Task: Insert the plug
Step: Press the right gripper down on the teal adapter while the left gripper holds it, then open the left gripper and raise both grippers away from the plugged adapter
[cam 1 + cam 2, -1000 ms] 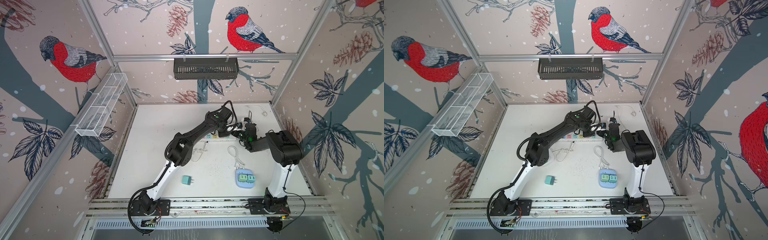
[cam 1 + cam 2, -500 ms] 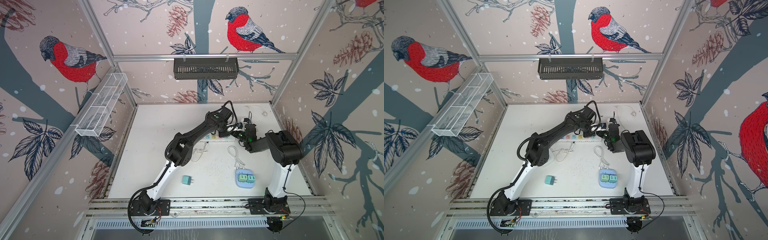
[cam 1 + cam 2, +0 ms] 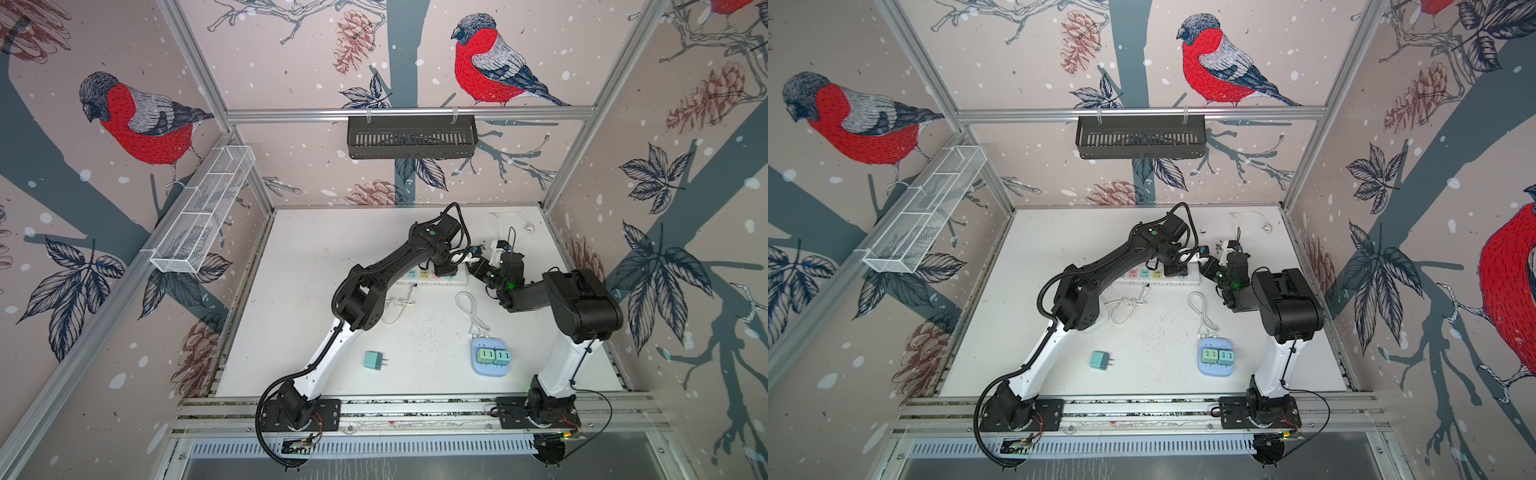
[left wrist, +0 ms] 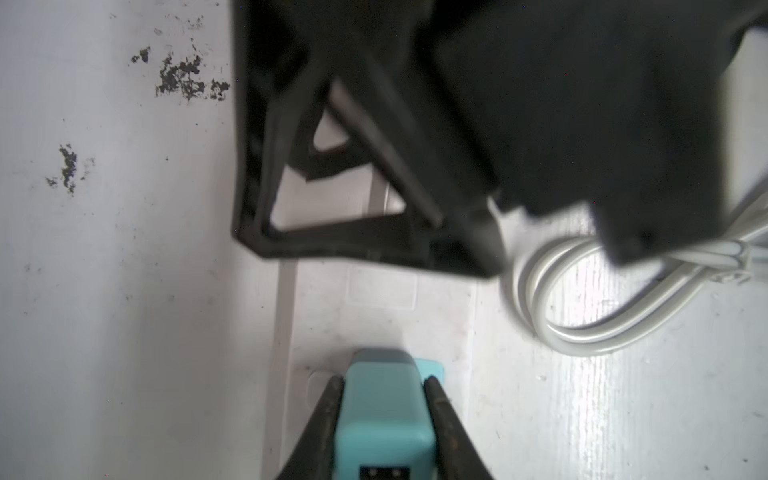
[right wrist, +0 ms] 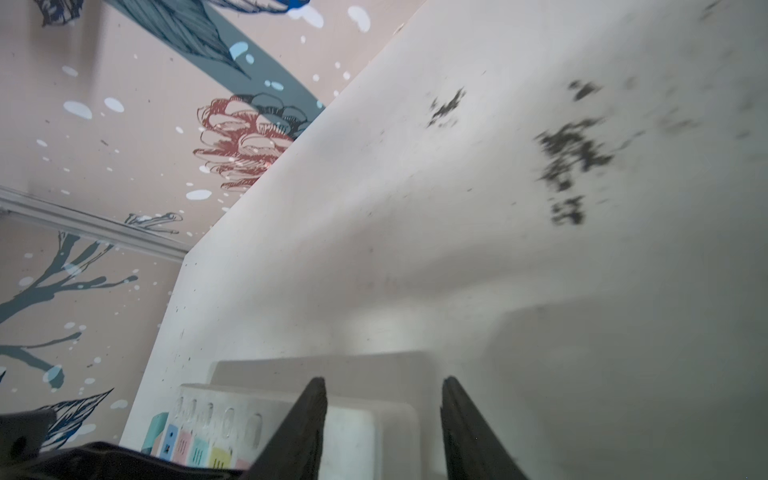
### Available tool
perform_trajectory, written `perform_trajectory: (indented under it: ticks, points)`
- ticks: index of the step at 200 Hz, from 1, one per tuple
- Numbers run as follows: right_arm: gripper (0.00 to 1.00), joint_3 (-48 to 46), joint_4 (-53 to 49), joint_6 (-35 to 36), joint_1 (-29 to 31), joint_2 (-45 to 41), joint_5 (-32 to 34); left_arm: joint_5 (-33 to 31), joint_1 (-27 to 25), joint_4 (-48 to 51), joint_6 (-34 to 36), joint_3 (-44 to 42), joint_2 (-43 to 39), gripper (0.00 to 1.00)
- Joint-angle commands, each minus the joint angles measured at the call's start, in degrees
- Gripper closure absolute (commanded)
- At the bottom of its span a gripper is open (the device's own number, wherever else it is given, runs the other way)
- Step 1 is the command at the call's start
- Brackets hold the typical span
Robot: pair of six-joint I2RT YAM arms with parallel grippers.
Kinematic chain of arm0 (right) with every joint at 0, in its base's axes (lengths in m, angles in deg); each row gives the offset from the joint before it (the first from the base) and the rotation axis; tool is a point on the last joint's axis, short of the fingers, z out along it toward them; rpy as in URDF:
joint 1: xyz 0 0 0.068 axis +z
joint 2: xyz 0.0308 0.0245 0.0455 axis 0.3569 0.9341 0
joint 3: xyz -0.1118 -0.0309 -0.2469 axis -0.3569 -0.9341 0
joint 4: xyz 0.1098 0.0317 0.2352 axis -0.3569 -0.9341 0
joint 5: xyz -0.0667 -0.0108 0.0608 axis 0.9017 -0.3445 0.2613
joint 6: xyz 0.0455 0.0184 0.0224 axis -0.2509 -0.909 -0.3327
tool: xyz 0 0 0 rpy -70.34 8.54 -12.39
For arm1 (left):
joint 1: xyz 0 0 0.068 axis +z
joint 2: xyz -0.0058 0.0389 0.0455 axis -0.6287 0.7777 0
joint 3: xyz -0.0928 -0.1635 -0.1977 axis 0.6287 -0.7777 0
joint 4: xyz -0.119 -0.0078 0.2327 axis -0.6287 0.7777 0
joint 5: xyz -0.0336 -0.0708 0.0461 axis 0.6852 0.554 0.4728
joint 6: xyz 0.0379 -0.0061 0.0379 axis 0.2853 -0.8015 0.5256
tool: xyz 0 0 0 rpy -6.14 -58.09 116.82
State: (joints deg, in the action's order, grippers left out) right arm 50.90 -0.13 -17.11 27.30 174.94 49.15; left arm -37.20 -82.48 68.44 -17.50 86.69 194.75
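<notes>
The left gripper [image 4: 382, 380] is clenched on the teal plug [image 4: 384, 415], which stands upright over a socket near one end of the strip [image 4: 374, 316]. Whether its prongs are in cannot be seen. The push looks best made straight down with the plug kept square. The right gripper [image 5: 383, 380], fingers open and empty, is moving away from that end of the strip. A white cable [image 4: 582, 332] coils just beside the strip. The white table [image 3: 332, 249] around the strip is scuffed with dark flecks [image 4: 183, 79]. Beyond the strip, bird-print walls [image 3: 291, 62] and a black basket [image 3: 411, 137] close the cell.
</notes>
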Motion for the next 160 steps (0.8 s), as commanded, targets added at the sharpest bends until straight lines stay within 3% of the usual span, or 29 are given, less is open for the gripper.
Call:
perform_trajectory:
  ticks: [1, 13, 39, 59, 61, 62, 63, 66, 125, 140, 160]
  points:
    - [0.52, -0.4, -0.6, 0.8, -1.8, -2.9, -0.6, 0.0, 0.9, 3.7, 0.9, -0.5, 1.6, 1.00]
    - [0.50, -0.1, -2.9, 1.8, -2.8, -4.3, -0.2, -0.4, 1.1, 2.8, 0.7, -0.5, 1.8, 0.99]
    - [0.47, 0.3, -6.3, 3.4, -4.0, -7.3, 1.5, 0.3, 0.9, 1.1, -0.6, -0.8, 0.4, 0.60]
    - [0.44, 0.6, -8.9, 4.3, -4.4, -9.7, 2.9, 2.0, 0.8, 0.0, -0.5, -1.8, -2.4, 0.43]
    - [0.44, 0.6, -9.2, 4.4, -4.4, -10.0, 3.0, 2.2, 0.8, -0.1, -0.5, -1.9, -2.7, 0.31]
    - [0.44, 0.5, -9.3, 4.4, -4.5, -10.1, 3.0, 2.3, 0.8, -0.2, -0.5, -2.0, -2.9, 0.16]
    - [0.44, 0.5, -9.3, 4.4, -4.5, -10.3, 3.1, 2.4, 0.7, -0.2, -0.4, -2.1, -3.0, 0.10]
    - [0.43, 0.4, -9.5, 4.5, -4.5, -10.8, 3.3, 2.6, 0.7, -0.4, -0.2, -2.3, -3.5, 0.02]
    - [0.28, -3.9, -17.5, 7.2, -4.5, -27.9, 11.4, 7.4, 0.7, 1.4, -3.5, -6.5, -17.2, 0.01]
    - [0.24, -6.4, -19.1, 7.1, -3.9, -35.7, 14.6, 8.5, 0.9, -3.9, -7.3, -16.8, -25.1, 0.01]
    - [0.24, -7.6, -23.9, 8.5, -2.0, -44.7, 13.2, 3.3, 1.1, -22.4, -16.6, -38.7, -39.9, 0.01]
